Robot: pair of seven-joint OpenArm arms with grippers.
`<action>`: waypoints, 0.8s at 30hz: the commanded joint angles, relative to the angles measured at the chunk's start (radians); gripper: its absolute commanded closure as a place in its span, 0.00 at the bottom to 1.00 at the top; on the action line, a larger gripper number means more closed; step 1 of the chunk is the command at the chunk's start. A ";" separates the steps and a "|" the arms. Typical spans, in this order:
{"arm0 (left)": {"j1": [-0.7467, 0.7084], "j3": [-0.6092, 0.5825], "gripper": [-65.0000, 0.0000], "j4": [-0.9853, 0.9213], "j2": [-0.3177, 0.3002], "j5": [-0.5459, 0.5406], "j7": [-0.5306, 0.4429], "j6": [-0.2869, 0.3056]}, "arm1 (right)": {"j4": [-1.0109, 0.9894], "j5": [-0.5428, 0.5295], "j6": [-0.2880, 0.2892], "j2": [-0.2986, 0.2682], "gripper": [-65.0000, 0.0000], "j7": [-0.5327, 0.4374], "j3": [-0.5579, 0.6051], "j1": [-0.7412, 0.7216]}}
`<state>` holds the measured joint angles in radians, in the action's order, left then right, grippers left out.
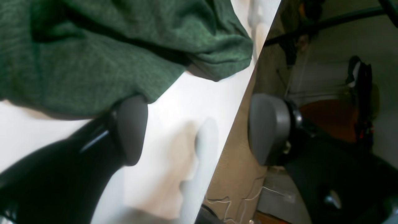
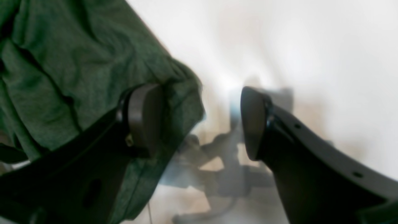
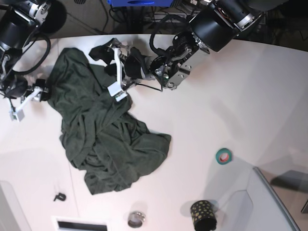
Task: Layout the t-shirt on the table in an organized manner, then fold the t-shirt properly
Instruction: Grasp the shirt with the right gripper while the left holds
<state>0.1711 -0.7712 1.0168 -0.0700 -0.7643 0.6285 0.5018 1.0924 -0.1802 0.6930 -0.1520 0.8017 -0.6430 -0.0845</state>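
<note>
The dark green t-shirt [image 3: 103,139] is seen crumpled in an uneven heap on the white bench [image 3: 231,96], not spread flat. The left end effector [image 3: 115,72] is positioned at the shirt's far edge; in the left wrist view [image 1: 196,130] its pads are held wide apart, one pad lying against the cloth and the other past the bench edge, with nothing clamped. The right end effector [image 3: 19,103] is placed at the shirt's side edge nearest that arm; in its wrist view [image 2: 200,121] the pads are parted, with a fold of fabric beside one pad and nothing gripped. Away from the shirt, a green tape roll [image 3: 223,156], a dark spotted cup [image 3: 202,214], a small round metal object [image 3: 136,219] and a small black clip [image 3: 59,197] are seen on the bench.
</note>
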 commanded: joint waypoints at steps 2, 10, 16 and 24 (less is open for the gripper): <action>0.026 -0.018 0.24 0.009 0.002 0.013 0.009 -0.012 | 0.004 -0.011 0.005 -0.014 0.43 -0.011 0.016 -0.013; 0.091 -0.034 0.24 -0.002 0.075 0.013 0.009 -0.012 | 0.005 -0.011 0.005 -0.013 0.49 -0.012 0.108 -0.016; 0.103 -0.026 0.24 -0.020 0.100 0.006 0.012 -0.012 | 0.009 -0.011 0.005 -0.018 0.99 -0.006 0.110 -0.033; 0.107 0.080 0.24 0.061 0.097 -0.128 0.098 -0.013 | 0.007 -0.008 0.005 -0.037 0.99 -0.005 0.116 -0.034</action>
<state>0.2573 -0.6941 1.0622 0.0257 -0.8772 0.7406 0.4789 1.0863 -0.1787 0.6930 -0.1741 0.8097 -0.5243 -0.1017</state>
